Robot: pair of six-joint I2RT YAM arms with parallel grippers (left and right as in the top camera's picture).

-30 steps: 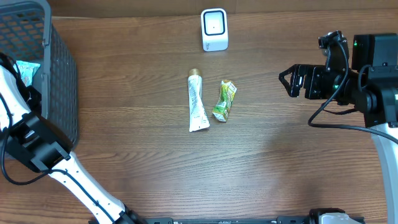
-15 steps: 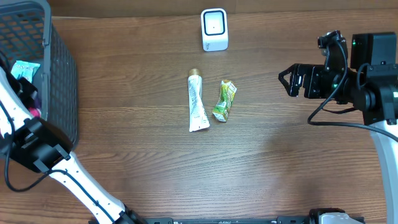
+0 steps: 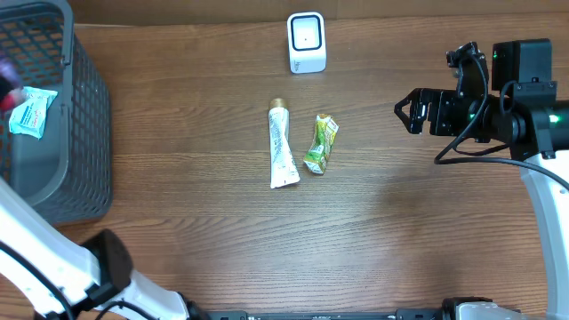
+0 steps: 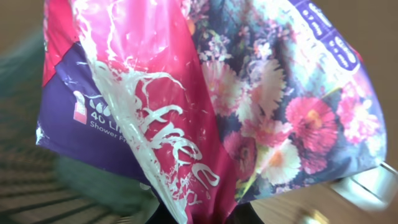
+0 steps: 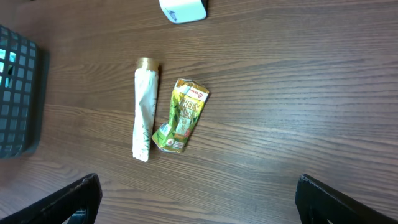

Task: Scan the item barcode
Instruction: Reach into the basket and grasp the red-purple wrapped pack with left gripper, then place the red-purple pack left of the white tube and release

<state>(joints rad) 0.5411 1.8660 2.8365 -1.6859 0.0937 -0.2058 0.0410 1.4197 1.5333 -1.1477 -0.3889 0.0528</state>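
Tube (image 3: 282, 147) and green sachet (image 3: 321, 143) lie side by side at the centre of the surface (image 3: 400, 231). Right gripper (image 3: 402, 115) hovers near the right edge, jaws wide, empty. Left gripper clamps the pink floral pouch (image 4: 217, 106) (its tips hidden) over the basket (image 3: 89, 133) at the far left corner. Scanner (image 3: 307, 42) stands at the far edge.

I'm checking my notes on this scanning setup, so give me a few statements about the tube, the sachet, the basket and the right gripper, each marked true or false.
1. The toothpaste tube and the green sachet lie side by side. True.
2. The right gripper holds the green sachet. False: it is open, empty and well apart from it.
3. The basket is empty. False: a teal packet lies in it.
4. A pink floral pouch fills the left wrist view. True.
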